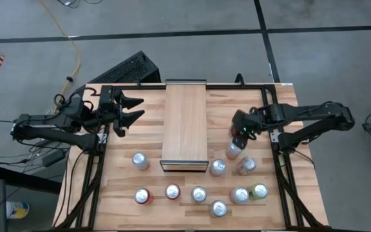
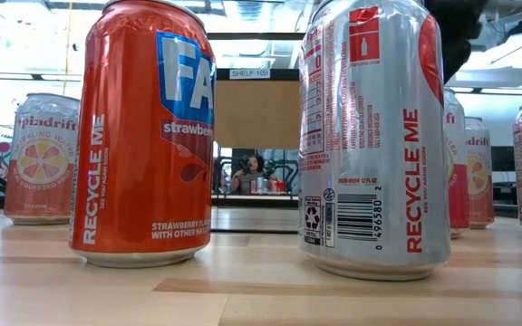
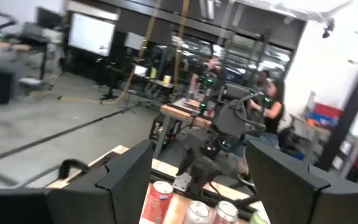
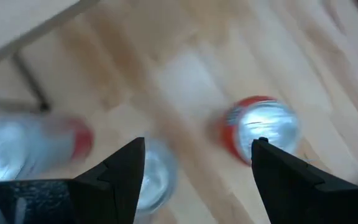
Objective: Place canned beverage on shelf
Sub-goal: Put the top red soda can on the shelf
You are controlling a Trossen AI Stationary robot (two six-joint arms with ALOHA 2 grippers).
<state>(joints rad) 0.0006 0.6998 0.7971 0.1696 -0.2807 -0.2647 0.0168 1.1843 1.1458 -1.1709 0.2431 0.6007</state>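
Shelf (image 1: 185, 122) mid-table (image 1: 263, 212), about ten cans (image 1: 199, 193) before and on both sides of its front end.

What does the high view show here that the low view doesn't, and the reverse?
Only the high view: the shelf with nothing on its top, the left gripper open beside it at the table's left edge, the right gripper open over the cans at the shelf's right, and every can's position. Only the low view: can labels, such as the orange strawberry can and the silver can, plus a person in the room behind. Both show upright cans on the table.
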